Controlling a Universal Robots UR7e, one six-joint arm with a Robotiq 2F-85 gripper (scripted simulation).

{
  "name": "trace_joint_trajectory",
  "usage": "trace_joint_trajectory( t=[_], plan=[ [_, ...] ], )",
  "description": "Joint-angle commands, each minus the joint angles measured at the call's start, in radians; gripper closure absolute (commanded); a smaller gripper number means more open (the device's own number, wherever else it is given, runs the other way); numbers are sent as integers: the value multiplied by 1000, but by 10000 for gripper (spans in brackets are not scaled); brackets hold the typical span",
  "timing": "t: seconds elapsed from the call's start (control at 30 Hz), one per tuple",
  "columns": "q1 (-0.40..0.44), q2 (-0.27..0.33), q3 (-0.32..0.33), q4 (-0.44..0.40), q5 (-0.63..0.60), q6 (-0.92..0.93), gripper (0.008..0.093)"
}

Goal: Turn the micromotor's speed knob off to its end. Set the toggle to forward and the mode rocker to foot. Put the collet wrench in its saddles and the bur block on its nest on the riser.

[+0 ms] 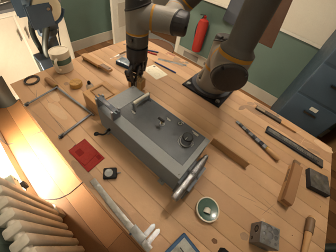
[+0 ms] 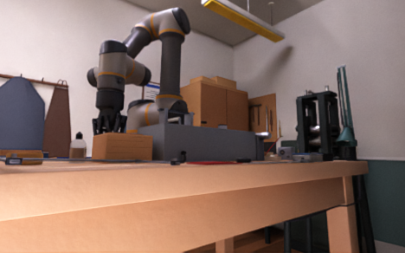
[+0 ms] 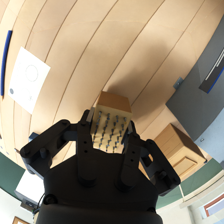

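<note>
The bur block [image 3: 110,121], a small wooden block with rows of burs standing in its top, is held between the closed fingers of my gripper [image 3: 109,127] just above the bench, beyond the far end of the micromotor box [image 1: 152,130]. In the side camera the block [image 1: 140,82] shows under the fingers [image 1: 135,76]. The wooden riser [image 1: 100,93] with its framed nest stands left of the box's far end. On the box top are the toggle [image 1: 161,119] and the speed knob [image 1: 186,139]. The collet wrench [image 1: 102,132] lies on the bench beside the box.
A white mug [image 1: 61,59] stands at the far left corner. A paper sheet [image 1: 156,72] and blue pencil [image 1: 165,67] lie behind the gripper. The handpiece [image 1: 190,173] rests at the box's near end. A saw frame [image 1: 58,108] lies left of the riser.
</note>
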Motion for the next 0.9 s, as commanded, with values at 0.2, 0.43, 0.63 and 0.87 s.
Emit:
trace_joint_trajectory(
  t=[0.2,0.43,0.63,0.87],
  plan=[
    [0,-8,-3,10,0,0,934],
    [0,-23,-9,30,0,0,934],
    [0,-42,-16,56,0,0,934],
    [0,-68,-28,94,0,0,934]
  ],
)
